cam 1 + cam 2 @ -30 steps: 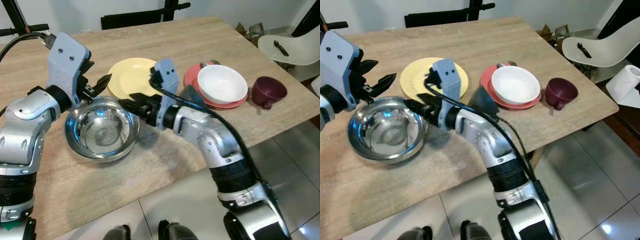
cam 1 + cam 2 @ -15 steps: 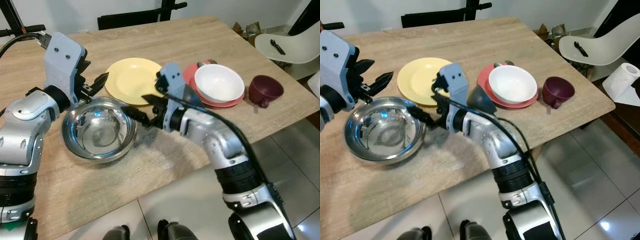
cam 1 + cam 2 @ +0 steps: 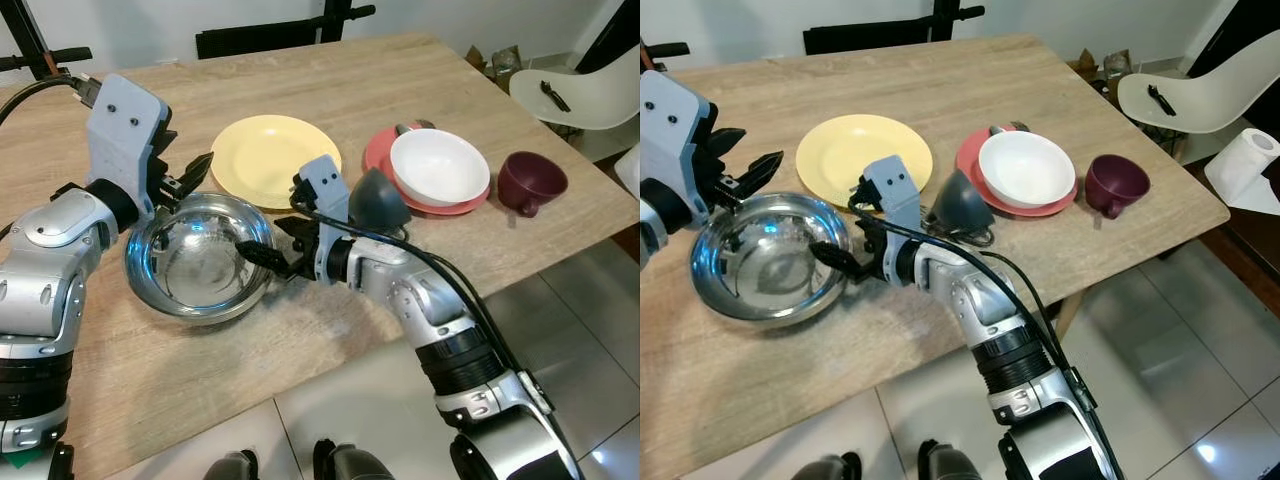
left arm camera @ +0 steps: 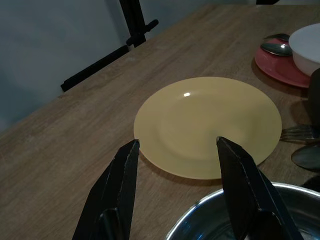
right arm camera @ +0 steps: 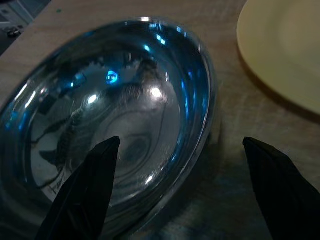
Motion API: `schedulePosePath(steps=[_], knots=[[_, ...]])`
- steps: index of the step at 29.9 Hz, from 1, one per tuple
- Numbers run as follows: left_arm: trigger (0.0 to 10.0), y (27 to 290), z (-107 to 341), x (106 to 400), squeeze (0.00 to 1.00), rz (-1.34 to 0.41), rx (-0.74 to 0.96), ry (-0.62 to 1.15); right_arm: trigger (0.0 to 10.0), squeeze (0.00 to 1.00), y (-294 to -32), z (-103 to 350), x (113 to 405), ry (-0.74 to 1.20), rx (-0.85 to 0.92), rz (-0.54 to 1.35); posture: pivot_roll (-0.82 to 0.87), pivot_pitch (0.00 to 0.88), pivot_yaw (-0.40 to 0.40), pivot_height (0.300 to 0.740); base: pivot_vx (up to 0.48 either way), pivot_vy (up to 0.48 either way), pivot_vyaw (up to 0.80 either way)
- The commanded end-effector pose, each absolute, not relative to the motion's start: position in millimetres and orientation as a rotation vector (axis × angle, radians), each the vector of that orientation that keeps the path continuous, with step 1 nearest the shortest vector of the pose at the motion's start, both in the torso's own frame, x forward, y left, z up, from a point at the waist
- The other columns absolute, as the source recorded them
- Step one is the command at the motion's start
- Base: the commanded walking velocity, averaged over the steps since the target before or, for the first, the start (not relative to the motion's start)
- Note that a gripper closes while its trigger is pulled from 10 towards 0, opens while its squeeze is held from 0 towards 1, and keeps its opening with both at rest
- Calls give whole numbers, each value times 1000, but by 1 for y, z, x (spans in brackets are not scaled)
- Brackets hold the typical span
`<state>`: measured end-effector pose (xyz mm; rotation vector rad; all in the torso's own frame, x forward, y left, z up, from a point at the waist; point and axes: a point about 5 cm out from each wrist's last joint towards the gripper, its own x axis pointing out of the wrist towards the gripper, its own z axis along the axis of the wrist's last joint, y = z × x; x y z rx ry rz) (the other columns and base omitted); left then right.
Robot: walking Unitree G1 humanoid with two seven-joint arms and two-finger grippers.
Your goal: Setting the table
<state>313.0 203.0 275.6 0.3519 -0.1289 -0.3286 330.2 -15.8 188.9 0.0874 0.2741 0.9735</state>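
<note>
A shiny steel bowl sits on the wooden table near its front left. My right gripper is open at the bowl's right rim; in the right wrist view the rim lies between the two spread fingers. My left gripper hovers open just past the bowl's far rim, and the left wrist view looks over that rim at a yellow plate. Right of the yellow plate lies a dark grey cup on its side, then a white bowl on a red plate, then a maroon cup.
A fork lies by the grey cup and a spoon rests on the red plate. A black chair stands behind the table and a white chair at the right. A paper roll sits at the right edge. The tiled floor lies below the front edge.
My right gripper has dropped lower and swung round to the bowl's right rim, still open. The left gripper has stayed at the far rim.
</note>
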Motion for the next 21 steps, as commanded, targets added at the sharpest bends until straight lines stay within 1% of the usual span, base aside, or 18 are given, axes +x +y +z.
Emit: schedulePosePath(steps=[1,5,7,8,10,12,13,14,15,21], knots=[[10000,202,272,310,0,-331,342,-120,10000,0,-13,174,327,329,82,983,-22,125,-55,740,0,0,0],[10000,203,271,309,0,-325,343,-117,10000,0,-8,166,324,389,135,1004,-16,129,-60,740,0,0,0],[10000,204,271,308,0,-321,344,-114,10000,0,-4,160,321,467,228,1045,-10,132,-67,740,0,0,0],[10000,204,271,308,0,-321,344,-114,10000,0,-4,160,321,467,228,1045,-10,132,-67,740,0,0,0],[10000,207,270,306,0,-311,347,-109,10000,0,1,155,318,538,310,1084,-2,132,-75,740,0,0,0],[10000,208,269,305,0,-305,348,-106,10000,0,3,152,317,558,322,1097,2,133,-78,740,0,0,0],[10000,210,268,303,0,-299,349,-103,4627,0,4,150,316,569,321,1106,2,133,-78,740,0,0,0],[10000,211,268,303,0,-295,349,-100,3216,0,6,147,316,576,317,1109,2,133,-78,740,0,0,0],[10000,211,267,302,0,-293,350,-99,0,0,6,147,316,575,317,1106,5,134,-80,740,0,0,0],[10000,211,266,301,0,-289,354,-94,0,0,6,147,318,550,351,1078,6,131,-74,740,0,0,0]])
